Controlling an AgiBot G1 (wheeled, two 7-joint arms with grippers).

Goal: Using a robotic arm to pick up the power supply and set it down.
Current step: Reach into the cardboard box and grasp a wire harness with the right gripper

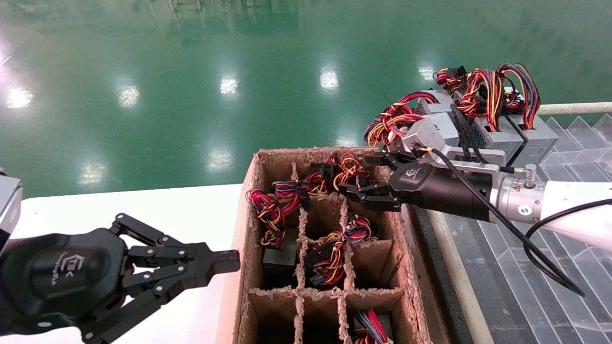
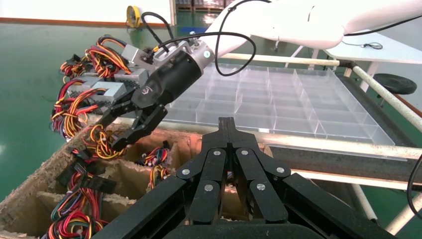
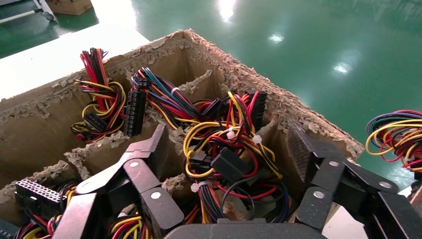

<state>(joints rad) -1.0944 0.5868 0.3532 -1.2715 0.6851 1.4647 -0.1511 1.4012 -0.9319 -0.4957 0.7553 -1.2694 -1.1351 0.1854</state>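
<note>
A: Over the far right cell of the cardboard box (image 1: 406, 267), what is the right gripper (image 1: 370, 177) doing?
B: It is hovering with jaws spread wide, holding nothing, above a wire bundle (image 3: 226, 149).
A: And the power supply (image 1: 432, 133)?
B: It is sitting in that cell, under the wire bundle.
A: The left gripper (image 1: 217, 263)?
B: It is resting over the white bench (image 1: 143, 203), jaws pressed together.

Divider walls only partly hide the bodies of units inside the cardboard box (image 1: 411, 286)
</note>
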